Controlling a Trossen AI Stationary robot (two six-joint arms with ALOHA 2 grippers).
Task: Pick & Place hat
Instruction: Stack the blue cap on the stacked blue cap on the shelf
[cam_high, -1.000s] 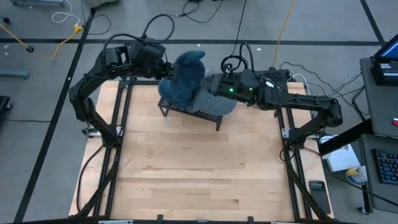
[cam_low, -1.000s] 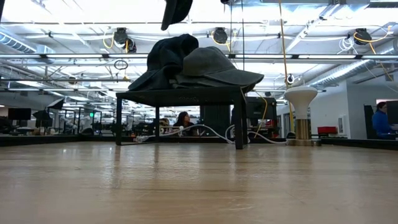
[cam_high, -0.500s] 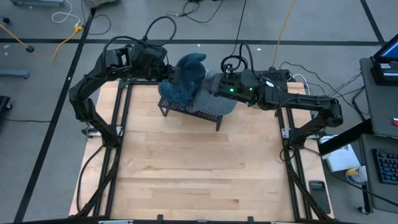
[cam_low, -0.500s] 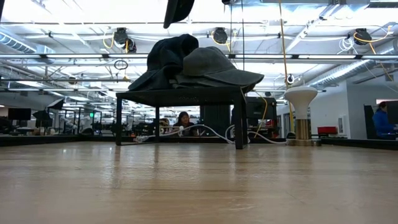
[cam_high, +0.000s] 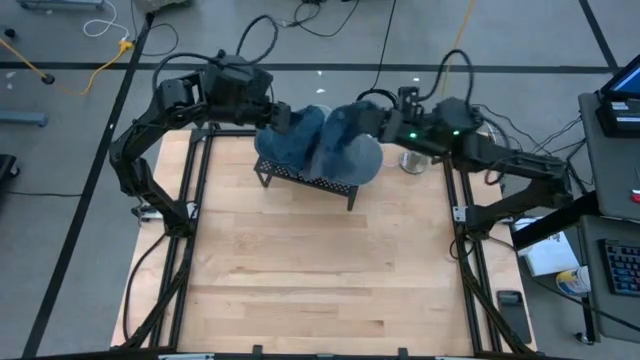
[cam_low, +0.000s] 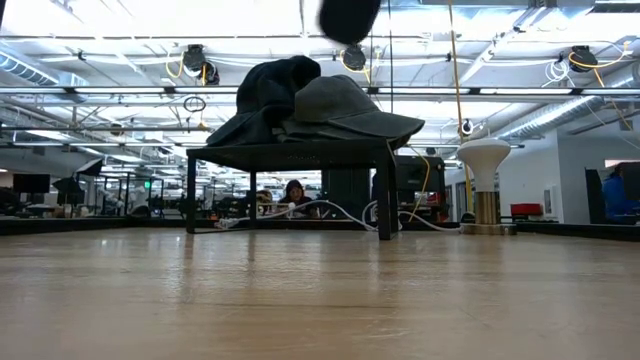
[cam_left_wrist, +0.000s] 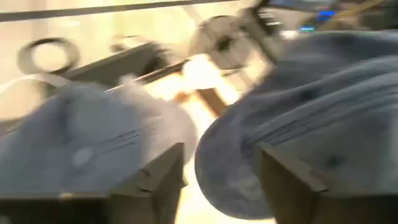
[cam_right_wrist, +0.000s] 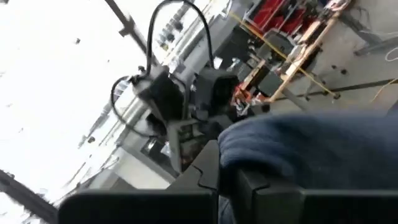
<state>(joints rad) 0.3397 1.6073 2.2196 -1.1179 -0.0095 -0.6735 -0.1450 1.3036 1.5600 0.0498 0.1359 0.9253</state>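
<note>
A black mesh rack (cam_high: 300, 178) stands at the table's far side. A dark blue hat (cam_high: 292, 140) and a grey cap (cam_low: 345, 105) rest on its top. A third blue hat (cam_high: 350, 150) hangs above the rack, with my right gripper (cam_high: 385, 122) shut on it; in the low view it is the dark blob (cam_low: 348, 15) at the top edge. My left gripper (cam_high: 278, 117) is open just left of that hat, and its fingers (cam_left_wrist: 163, 180) hold nothing. My right gripper pinches a fold of the blue hat's cloth (cam_right_wrist: 239, 149) between its two fingers, at the hat's right side. The fingers come roughly level from the table's right. The hat hangs ahead of and below them, lifted clear of the rack and the other hats.
A white mushroom-shaped stand (cam_low: 485, 180) sits at the table's far right, by the right arm. Cables (cam_high: 300, 15) lie on the floor beyond the far edge. The near half of the wooden table (cam_high: 320, 280) is bare. People sit in the room behind (cam_low: 295, 190).
The raised hat has passed from my left gripper to my right. My right gripper has taken hold of it and drawn back toward the table's right and far edge. The hat has swung rightward above the rack and now hangs broad instead of narrow.
</note>
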